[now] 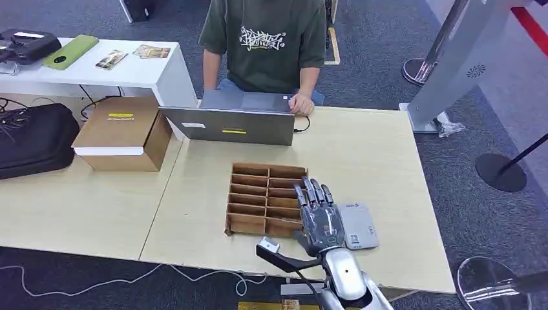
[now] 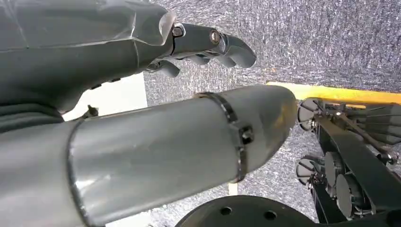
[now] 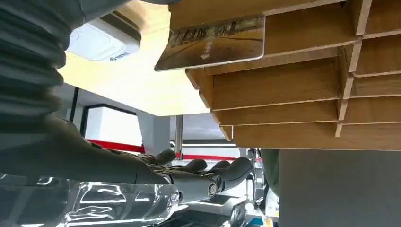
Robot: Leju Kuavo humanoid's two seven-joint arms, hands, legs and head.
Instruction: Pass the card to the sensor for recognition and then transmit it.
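A printed card stands in a slot of the wooden divider box, sticking out past its edge. In the head view my right hand hovers over the right side of that box, fingers stretched and apart, holding nothing. The grey card sensor lies flat on the table just right of the hand; in the right wrist view the sensor shows as a white device beyond the card. The right hand's fingers are apart from the card. My left hand hangs over grey carpet, fingers loosely bent, with nothing in it.
A person sits at the far side with a hand by an open laptop. A cardboard box and a black bag sit at the left. A silver stand rises at the right. The table's near edge is close.
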